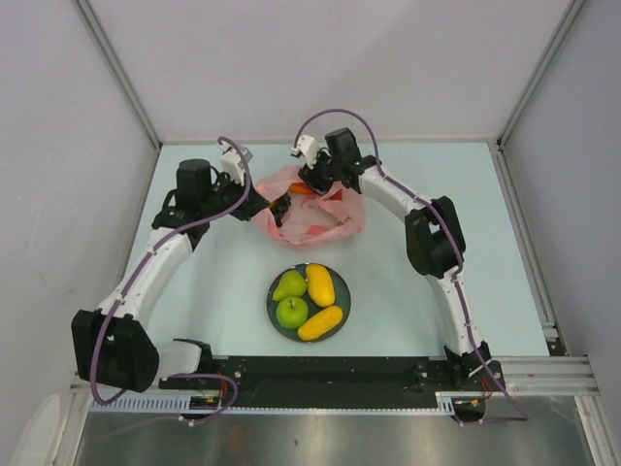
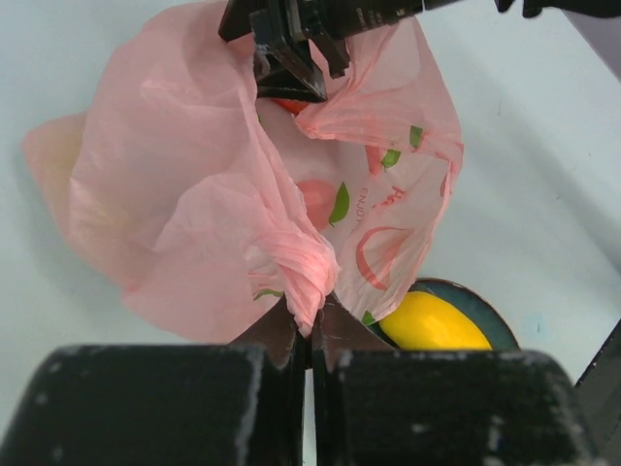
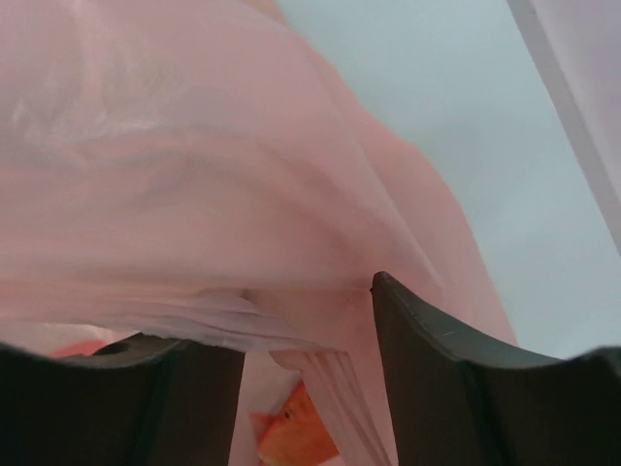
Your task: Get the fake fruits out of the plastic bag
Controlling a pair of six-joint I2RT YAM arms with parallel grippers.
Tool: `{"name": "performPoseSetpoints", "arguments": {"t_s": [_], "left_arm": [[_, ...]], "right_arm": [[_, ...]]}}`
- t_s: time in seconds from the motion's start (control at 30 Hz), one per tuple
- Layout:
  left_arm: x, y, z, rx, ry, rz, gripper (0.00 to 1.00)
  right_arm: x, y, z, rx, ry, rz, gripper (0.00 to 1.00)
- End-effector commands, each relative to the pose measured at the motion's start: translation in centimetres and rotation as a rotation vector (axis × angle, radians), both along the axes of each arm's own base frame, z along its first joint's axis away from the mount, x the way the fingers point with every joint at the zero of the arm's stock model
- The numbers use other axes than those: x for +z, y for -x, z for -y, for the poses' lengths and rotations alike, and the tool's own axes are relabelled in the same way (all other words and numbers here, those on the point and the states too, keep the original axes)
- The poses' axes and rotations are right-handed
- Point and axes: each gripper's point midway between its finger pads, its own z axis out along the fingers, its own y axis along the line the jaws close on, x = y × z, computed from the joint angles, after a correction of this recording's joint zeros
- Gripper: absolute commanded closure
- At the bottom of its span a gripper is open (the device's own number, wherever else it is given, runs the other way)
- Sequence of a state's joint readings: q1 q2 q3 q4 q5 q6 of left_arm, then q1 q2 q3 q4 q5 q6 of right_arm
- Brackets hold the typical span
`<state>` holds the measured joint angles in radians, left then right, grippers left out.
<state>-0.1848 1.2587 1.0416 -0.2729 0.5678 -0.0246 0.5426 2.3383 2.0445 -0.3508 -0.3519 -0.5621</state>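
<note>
The pink plastic bag [image 1: 325, 221] lies crumpled behind the plate. My left gripper [image 1: 277, 209] is shut on a bunched fold of the bag [image 2: 194, 194] at its near-left edge, its jaws [image 2: 312, 325] pinching the film. My right gripper [image 1: 309, 184] reaches into the bag's mouth from behind. Its fingers [image 3: 417, 369] stand apart with pink film [image 3: 194, 146] draped over them. An orange-red fruit [image 3: 291, 437] shows in the gap, and whether it is gripped cannot be told. The same red piece [image 2: 291, 104] peeks out under the right gripper [image 2: 291, 78]. A dark piece, perhaps grapes, shows in the bag near my left gripper.
A dark round plate [image 1: 342, 293] in front of the bag holds a green pear [image 1: 288, 284], a green apple [image 1: 292, 312] and two yellow mango-like pieces [image 1: 320, 283] [image 1: 320, 323]. One yellow piece [image 2: 432, 322] shows beside my left fingers. Grey walls enclose the table.
</note>
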Motion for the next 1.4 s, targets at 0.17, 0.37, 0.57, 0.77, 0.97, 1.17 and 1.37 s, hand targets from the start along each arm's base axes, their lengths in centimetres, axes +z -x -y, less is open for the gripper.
{"name": "performPoseSetpoints", "arguments": {"t_s": [0.17, 0.37, 0.57, 0.77, 0.97, 1.17, 1.37], "left_arm": [[4.1, -3.1, 0.4, 0.003, 0.005, 0.1, 1.0], [4.0, -4.0, 0.6, 0.007, 0.008, 0.089, 1.0], [6.3, -4.1, 0.7, 0.018, 0.031, 0.126, 1.0], [7.8, -3.9, 0.7, 0.009, 0.032, 0.145, 0.99], [7.5, -2.7, 0.7, -0.029, -0.008, 0.162, 1.0], [4.9, -2.4, -0.2, -0.023, -0.085, 0.144, 1.0], [3.4, -3.1, -0.7, -0.034, -0.144, 0.143, 1.0]], "right_arm": [[12.1, 6.8, 1.6, 0.043, -0.103, 0.28, 0.3], [12.1, 11.4, 1.6, 0.122, -0.121, 0.212, 0.39], [7.7, 11.6, 0.9, 0.288, -0.039, 0.185, 0.69], [5.1, 10.3, 0.1, 0.387, 0.036, 0.159, 0.76], [5.0, 4.6, -1.2, 0.282, 0.04, 0.268, 0.76], [2.8, -0.2, -1.7, 0.232, 0.052, 0.307, 0.5], [-1.0, -3.9, -1.3, 0.208, 0.068, 0.263, 0.19]]}}
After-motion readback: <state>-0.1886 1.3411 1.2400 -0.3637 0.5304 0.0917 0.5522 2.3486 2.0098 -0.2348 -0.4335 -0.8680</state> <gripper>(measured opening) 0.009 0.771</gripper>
